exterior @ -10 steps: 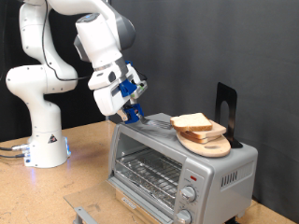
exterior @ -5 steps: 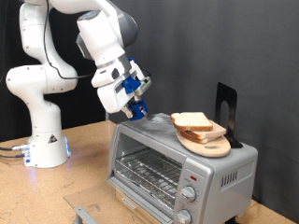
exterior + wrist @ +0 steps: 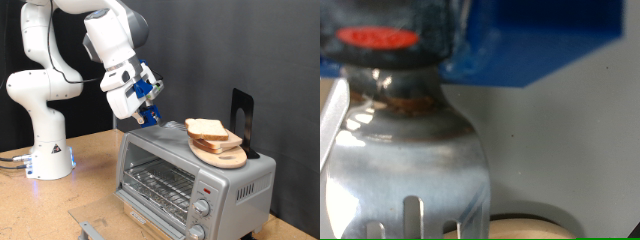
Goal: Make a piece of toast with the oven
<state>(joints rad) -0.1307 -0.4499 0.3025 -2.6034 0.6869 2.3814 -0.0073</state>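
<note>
Toast [image 3: 206, 128] atop oven [image 3: 190, 170], spatula [image 3: 405, 170] blurred

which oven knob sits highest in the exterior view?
The top knob on the oven front panel, at the exterior view's right; another knob sits below it, with a third lower still.

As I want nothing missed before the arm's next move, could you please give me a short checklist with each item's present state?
1. Blue-fingered gripper closed on the slotted silver metal spatula: ok.
2. Pale white bread slice with tan crust lying on the round light wooden board: ok.
3. Board resting on top of the small silver toaster oven: ok.
4. Oven's glass door open for loading: ok, it looks lowered.
5. Spatula blade under the slice: not ok, it appears short of it.
</note>
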